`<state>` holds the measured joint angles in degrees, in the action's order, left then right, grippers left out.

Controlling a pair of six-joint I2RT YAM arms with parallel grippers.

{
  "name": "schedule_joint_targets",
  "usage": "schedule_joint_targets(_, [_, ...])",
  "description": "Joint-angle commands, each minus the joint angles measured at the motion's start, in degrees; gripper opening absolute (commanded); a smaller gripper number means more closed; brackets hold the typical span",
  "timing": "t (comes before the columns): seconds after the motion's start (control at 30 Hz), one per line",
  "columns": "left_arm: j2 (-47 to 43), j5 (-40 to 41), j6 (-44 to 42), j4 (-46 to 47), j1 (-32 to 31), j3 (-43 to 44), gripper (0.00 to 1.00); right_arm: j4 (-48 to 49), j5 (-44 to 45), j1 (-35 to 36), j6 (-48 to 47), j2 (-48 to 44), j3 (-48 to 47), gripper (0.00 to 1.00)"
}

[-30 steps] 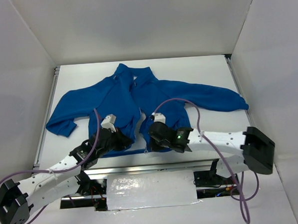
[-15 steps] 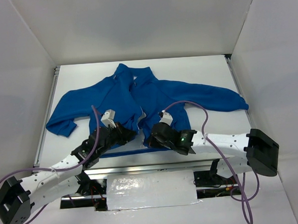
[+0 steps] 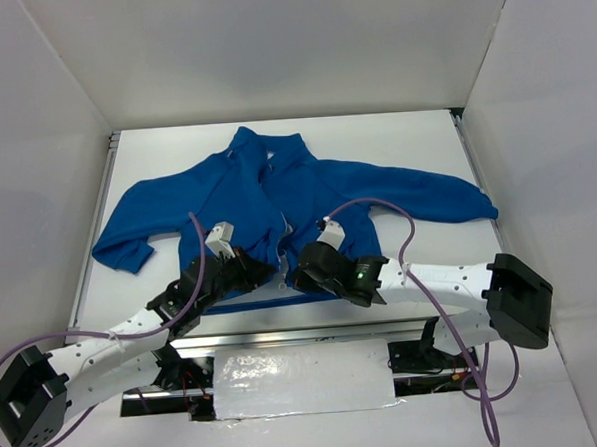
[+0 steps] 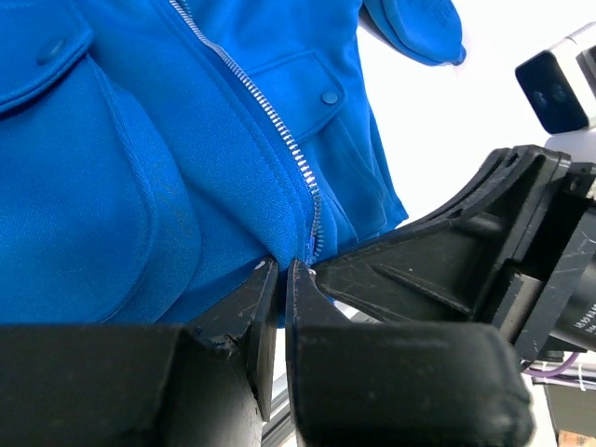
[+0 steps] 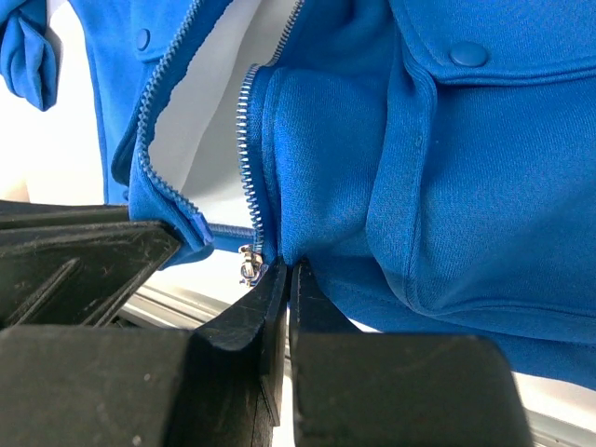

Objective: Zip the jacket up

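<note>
The royal-blue jacket (image 3: 227, 192) lies flat on the white table (image 3: 394, 138), collar far, hem toward the arms, sleeves spread. Its front stands open at the bottom and shows pale lining (image 5: 219, 121). My left gripper (image 3: 270, 271) is shut on the hem of the left front panel, beside the zipper teeth (image 4: 270, 116). In the left wrist view the left gripper (image 4: 282, 267) pinches blue fabric. My right gripper (image 3: 299, 275) is shut on the hem of the other panel. In the right wrist view the right gripper (image 5: 287, 267) grips just right of the metal slider (image 5: 248, 264).
White walls enclose the table on three sides. A metal rail (image 3: 284, 332) runs along the near edge, with a crinkled silvery sheet (image 3: 302, 379) below it. Purple cables (image 3: 404, 233) loop above both arms. The two grippers almost touch at the hem.
Both grippers have shifted inward and slightly away from the bases, bringing the two bottom corners of the jacket front closer together. Their grips have stayed the same.
</note>
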<state>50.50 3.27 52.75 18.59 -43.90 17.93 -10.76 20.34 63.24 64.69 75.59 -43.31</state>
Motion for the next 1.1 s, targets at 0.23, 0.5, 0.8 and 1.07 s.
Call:
schedule_joint_targets(0.23, [1.7,-2.21,0.25,6.2,0.04,-0.53,0.0,0.22,2.6,0.48,-0.7,1.22,-4.33,0.0])
schedule_joint_targets(0.5, [1.44,-1.16,-0.28,5.49,0.04,-0.44,0.0,1.01,1.64,0.57,-1.93,0.96,-3.54,0.0])
schedule_joint_targets(0.8, [2.15,-2.74,0.33,7.6,0.04,-1.76,0.0,0.66,2.86,0.57,-2.46,0.87,-4.24,0.0])
schedule_joint_targets(1.07, [1.44,-2.74,0.34,7.6,0.04,-2.9,0.0,0.48,3.74,0.57,-3.34,0.52,-4.77,0.0])
